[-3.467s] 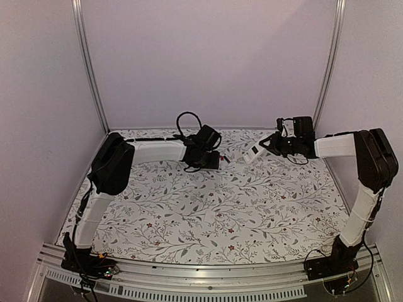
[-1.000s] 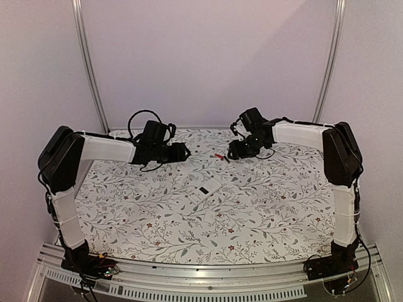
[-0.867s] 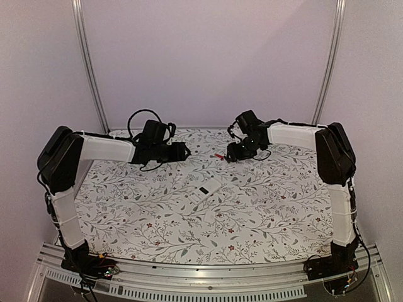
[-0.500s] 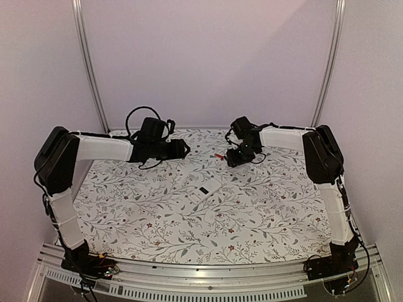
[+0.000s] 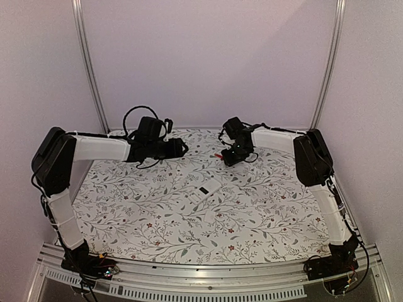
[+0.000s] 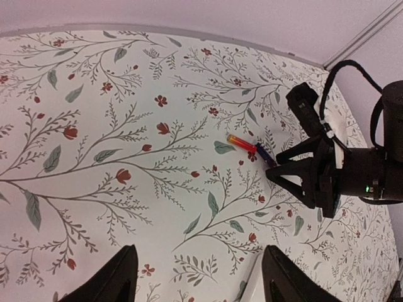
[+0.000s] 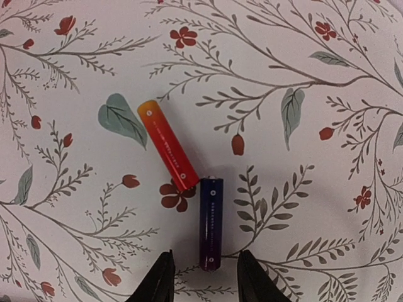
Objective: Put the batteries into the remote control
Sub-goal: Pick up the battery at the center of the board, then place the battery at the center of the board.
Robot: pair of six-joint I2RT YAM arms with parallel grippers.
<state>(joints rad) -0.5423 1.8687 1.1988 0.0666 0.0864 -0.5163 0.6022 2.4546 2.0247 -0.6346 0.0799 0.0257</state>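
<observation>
Batteries (image 5: 218, 155): two. One red-orange battery (image 7: 169, 150) and one dark blue battery (image 7: 211, 223) lie flat on the table (image 5: 283, 207) in a shallow V, ends touching or nearly so. Both sit beyond the remote control (image 5: 203, 191), toward the back wall and slightly right of it.

Remote: one, lying flat. One small white piece (image 5: 211, 218) just on its near side, maybe a cover, can't tell.

Handling, my read: light, rigid, smooth round cans that will roll and squirt out of a pinch. Grip across mid-barrel, not the tip.

Right gripper (image 7: 203, 280): jaws partly apart, straddling the dark blue battery's near end, gaps both sides, nothing held.

Left gripper (image 6: 195, 280): spread wide, empty, beyond the remote and to its left.
</observation>
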